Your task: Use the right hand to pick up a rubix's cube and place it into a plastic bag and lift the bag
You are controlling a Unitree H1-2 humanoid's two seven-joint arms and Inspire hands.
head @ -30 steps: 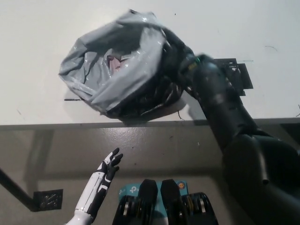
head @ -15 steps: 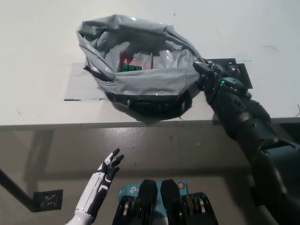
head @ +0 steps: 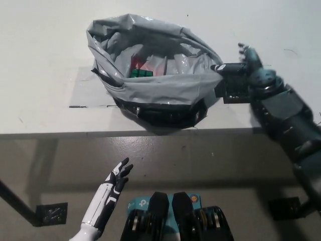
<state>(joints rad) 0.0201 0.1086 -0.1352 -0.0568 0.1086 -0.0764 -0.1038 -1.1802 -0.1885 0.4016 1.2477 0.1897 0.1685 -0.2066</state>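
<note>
Evenly lit overhead view, bright at the top and dimmer below.

The white table (head: 40, 60) is bright and slightly washed out. Small patches of glare shine on the crinkled grey plastic bag (head: 155, 85), whose underside falls into dark shadow. The floor below the table edge is dimmer, with a soft shadow band. The black right hand (head: 251, 63) looks slightly soft; the white left hand (head: 116, 178) is sharper.

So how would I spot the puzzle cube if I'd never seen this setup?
Find the white table and the big crumpled grey plastic bag sitting open near its front edge. Look down into the bag's mouth: the cube lies inside, partly hidden. Its small red and green squares are the only bright colours there.
</note>
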